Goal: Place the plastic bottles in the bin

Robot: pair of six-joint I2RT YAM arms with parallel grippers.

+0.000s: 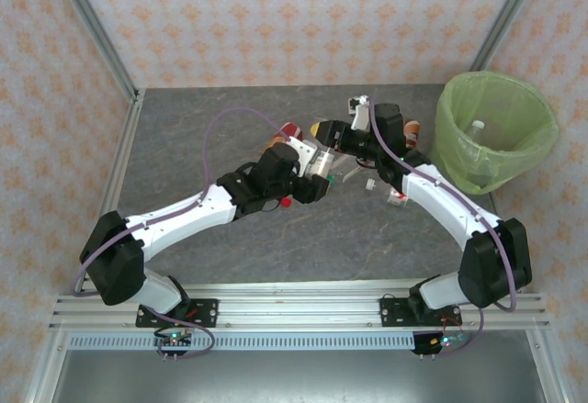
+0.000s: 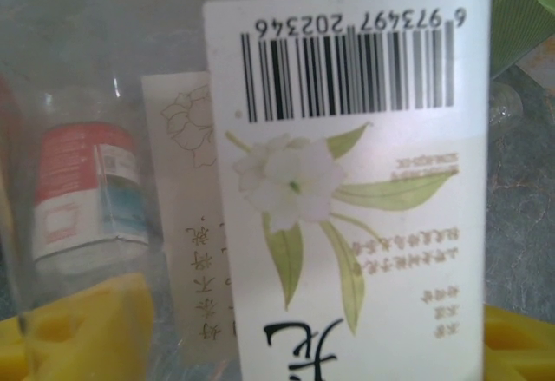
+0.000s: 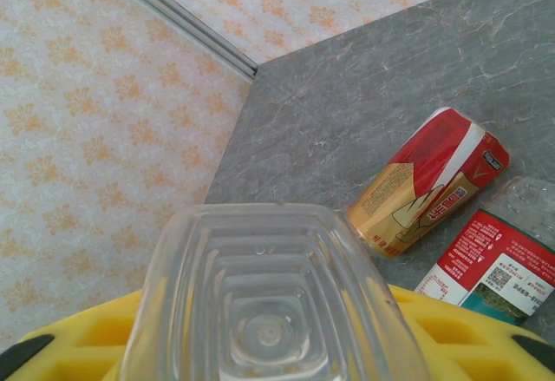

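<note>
While the white-labelled bottle (image 2: pixel 347 181) is sitting clamped between the yellow pads (image 2: pixel 520 342) of the left gripper (image 1: pixel 323 168) | right gripper (image 1: pixel 331 133) is gripping a clear bottle (image 3: pixel 269 303) just beside it over the counter (image 1: pixel 202 137) | another bottle (image 1: pixel 476 126) is lying inside the green-lined bin (image 1: pixel 542 114), far right | red-and-gold can (image 3: pixel 425 181) is lying loose on the counter.

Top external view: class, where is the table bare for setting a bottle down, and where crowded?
Bare: the table beside the left wall, and the near strip between left arm and right arm. Crowded: far middle toward the bin: bottles and a can.
</note>
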